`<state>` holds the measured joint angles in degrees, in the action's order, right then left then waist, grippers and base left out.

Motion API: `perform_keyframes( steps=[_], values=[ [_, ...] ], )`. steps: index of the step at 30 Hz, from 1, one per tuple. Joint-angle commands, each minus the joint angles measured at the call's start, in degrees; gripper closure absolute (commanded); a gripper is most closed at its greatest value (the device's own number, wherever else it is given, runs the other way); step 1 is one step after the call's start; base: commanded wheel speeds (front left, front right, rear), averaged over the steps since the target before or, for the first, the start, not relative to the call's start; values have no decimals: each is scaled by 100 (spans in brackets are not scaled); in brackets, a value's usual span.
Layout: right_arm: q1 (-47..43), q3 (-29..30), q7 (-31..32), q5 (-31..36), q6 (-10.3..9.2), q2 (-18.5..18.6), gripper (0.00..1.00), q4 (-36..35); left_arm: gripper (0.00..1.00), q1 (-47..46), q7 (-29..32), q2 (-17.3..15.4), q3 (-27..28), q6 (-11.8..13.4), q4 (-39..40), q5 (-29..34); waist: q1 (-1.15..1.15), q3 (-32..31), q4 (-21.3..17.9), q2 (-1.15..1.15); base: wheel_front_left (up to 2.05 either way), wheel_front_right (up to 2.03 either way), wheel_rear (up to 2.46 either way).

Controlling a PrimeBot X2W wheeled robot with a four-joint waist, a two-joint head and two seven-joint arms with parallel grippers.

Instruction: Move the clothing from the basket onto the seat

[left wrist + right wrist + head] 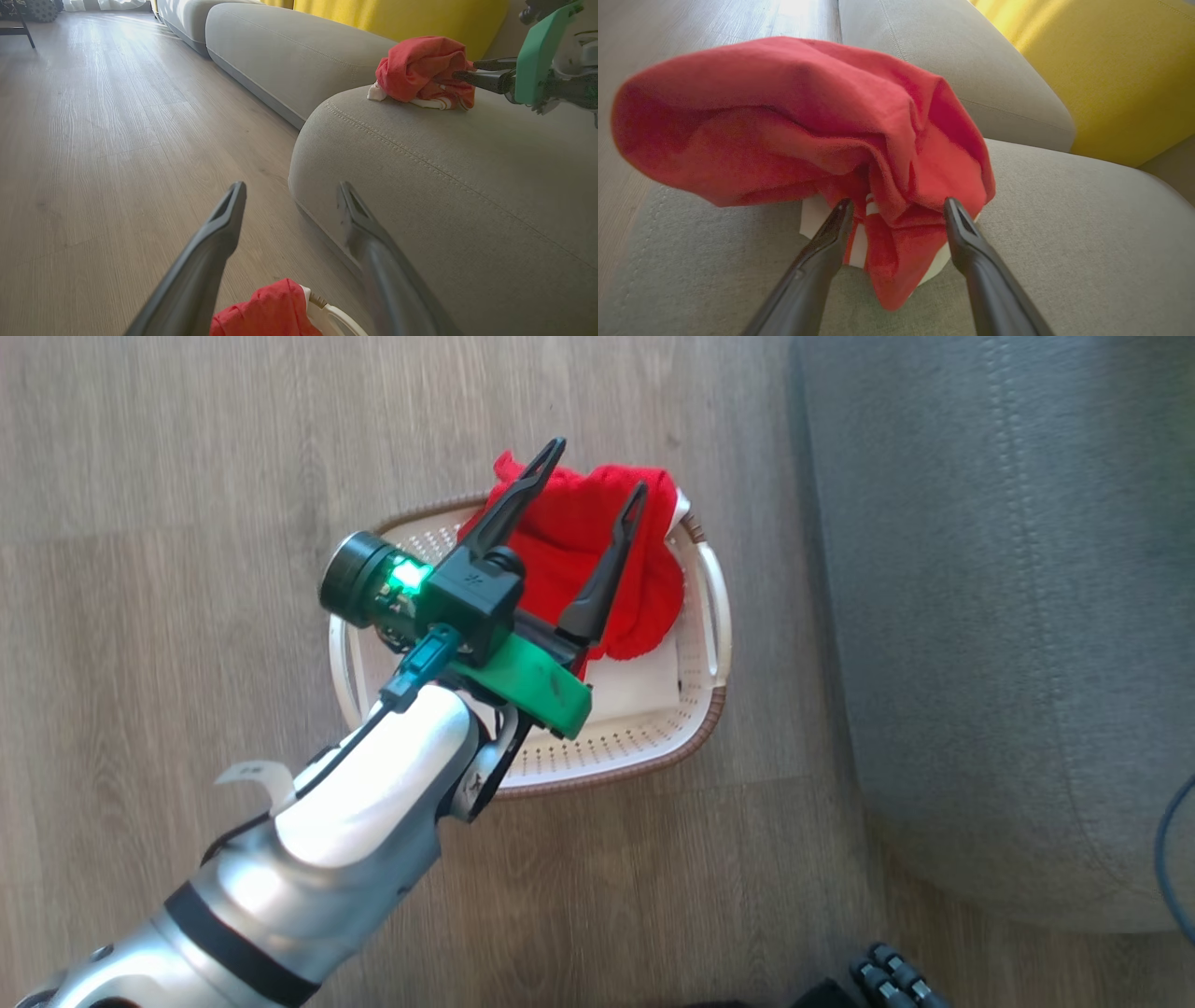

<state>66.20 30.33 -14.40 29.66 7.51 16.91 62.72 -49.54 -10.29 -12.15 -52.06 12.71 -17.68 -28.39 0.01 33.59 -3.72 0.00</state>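
Left gripper (598,466) wide, empty, over basket (618,749), right gripper (898,203) parted around red garment (784,130) near seat (1064,242) edge

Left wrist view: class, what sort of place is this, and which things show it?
Probably a home living room: a grey sofa seat, yellow back cushions and a wood-look floor.

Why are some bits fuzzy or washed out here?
Right wrist view: the red garment looks fuzzy at its left edge, close to the lens. Left wrist view: sunlight washes out the far floor. Head view: a green lamp glares behind the left gripper.
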Motion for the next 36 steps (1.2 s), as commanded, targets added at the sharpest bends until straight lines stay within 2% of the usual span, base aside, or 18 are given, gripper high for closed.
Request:
perform_keyframes(
  steps=[1,8,19,28,36],
  values=[
    [-149,-197,-56,-100,-2,-105,0,-290,0,62,-74,-169,202,42,128,-64,-1,-185,-110,0,0,0,0],
    [-821,-744,-59,-798,-2,-282,0,-939,0,343,-194,-214,309,85,13,-252,-1,-802,-184,0,0,0,0],
    [-1572,-1867,-59,-1975,-2,-411,0,-1688,0,1079,-388,-292,717,228,-182,-704,-1,-1871,38,0,0,0,0],
    [-2316,-2672,-60,-3085,-2,-942,0,-1871,0,2003,-464,-452,1267,402,-201,-959,-1,-2630,291,0,0,0,0],
    [-3249,-3050,-60,-3389,-2,-1264,0,-2514,0,2748,-469,-647,1692,527,-119,-970,-1,-3099,455,0,0,0,0]
  ],
)
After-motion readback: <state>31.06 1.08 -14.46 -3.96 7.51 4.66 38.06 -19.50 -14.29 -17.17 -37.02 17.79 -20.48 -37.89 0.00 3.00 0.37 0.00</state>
